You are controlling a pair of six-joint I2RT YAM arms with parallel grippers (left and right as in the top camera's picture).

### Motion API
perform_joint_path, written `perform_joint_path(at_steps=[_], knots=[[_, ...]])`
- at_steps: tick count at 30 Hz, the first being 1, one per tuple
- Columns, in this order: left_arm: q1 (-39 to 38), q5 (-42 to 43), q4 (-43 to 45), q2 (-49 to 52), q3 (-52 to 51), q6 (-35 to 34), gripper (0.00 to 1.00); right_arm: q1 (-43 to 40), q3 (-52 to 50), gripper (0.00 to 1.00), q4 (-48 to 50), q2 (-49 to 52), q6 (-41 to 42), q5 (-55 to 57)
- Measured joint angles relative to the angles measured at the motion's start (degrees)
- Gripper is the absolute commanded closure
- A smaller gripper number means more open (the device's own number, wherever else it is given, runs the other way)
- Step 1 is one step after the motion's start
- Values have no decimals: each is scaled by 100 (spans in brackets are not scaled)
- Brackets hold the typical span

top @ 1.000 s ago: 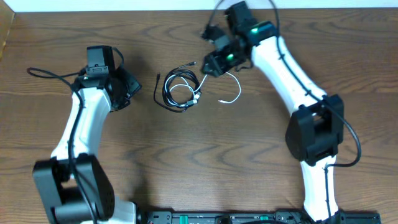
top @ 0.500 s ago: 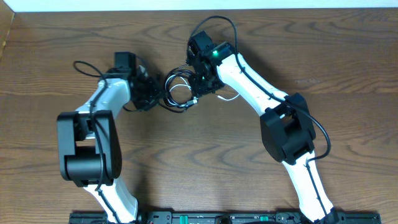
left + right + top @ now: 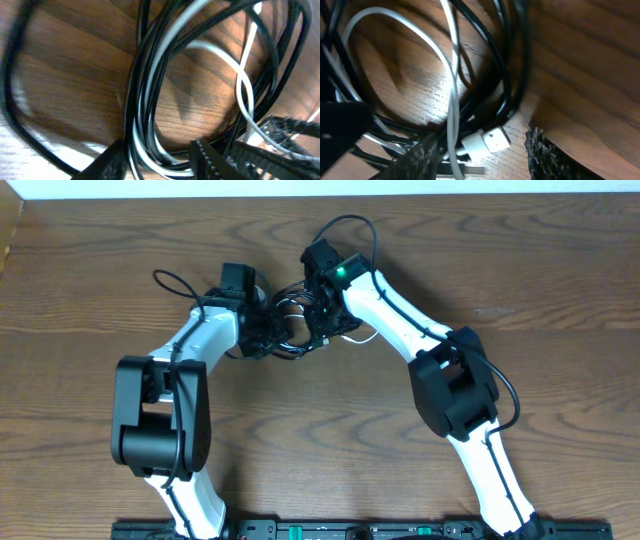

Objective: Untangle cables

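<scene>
The cables lie in one tangled coil [image 3: 291, 323] on the wooden table, a thin black cable looped with a thinner white one. The white cable's tail [image 3: 366, 335] trails out to the right. My left gripper [image 3: 262, 332] is at the coil's left edge, my right gripper [image 3: 322, 317] at its right edge. In the left wrist view the left gripper [image 3: 157, 165] is open, with black strands [image 3: 145, 90] and white strands [image 3: 240, 85] passing between its fingers. In the right wrist view the right gripper [image 3: 482, 157] is open, straddling a white plug [image 3: 487, 140] and black loops [image 3: 507, 75].
The left arm's thicker black wire [image 3: 175, 283] loops over the table behind its wrist, and the right arm's wire [image 3: 345, 225] arcs above its wrist. The table's far edge [image 3: 320, 192] runs along the top.
My left gripper has moved right to the coil's left edge. My right gripper has moved down onto the coil's right edge. The coil has shifted slightly.
</scene>
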Motion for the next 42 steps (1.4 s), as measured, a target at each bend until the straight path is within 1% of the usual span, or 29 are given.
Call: perform_joint_path(at_steps=[4, 7, 8, 9, 10, 16, 25, 27, 29, 31, 32, 38, 41, 42], knots=[[-105, -39, 0, 52, 0, -13, 69, -2, 0, 48, 0, 0, 2, 2], [-142, -42, 7, 79, 2, -50, 75, 0, 0, 48, 20, 0, 2, 11], [-149, -46, 9, 94, 4, -111, 80, 0, 0, 47, 26, 0, 2, 11], [-149, -33, 13, 107, 11, -140, 88, 0, 0, 47, 44, 0, 2, 11], [-151, -26, 22, 133, 22, -179, 92, 0, 0, 47, 83, 0, 7, 9], [-153, 31, 114, 223, 87, -319, 93, -2, 0, 48, 92, 0, 20, 4], [-177, 31, 190, 238, 87, -317, 92, 0, 0, 50, -461, 0, 42, 127], [-186, 31, 223, 243, 87, -315, 76, 0, 0, 50, -535, 0, 57, 234], [-199, 50, 278, 247, 98, -317, 73, 0, 0, 50, -601, 0, 59, 361], [-216, 66, 308, 247, 114, -330, 67, 0, 0, 50, -649, 2, 59, 455], [-219, 101, 319, 247, 118, -334, 67, 0, 0, 51, -647, 2, 59, 490], [-247, 160, 337, 247, 120, -358, 67, 42, 0, 55, -643, 2, 59, 597], [-332, 160, 238, 247, 129, -435, 68, 83, 0, 55, -647, 2, 59, 654], [-387, 160, 138, 247, 144, -483, 78, 87, 0, 55, -649, 2, 59, 656]])
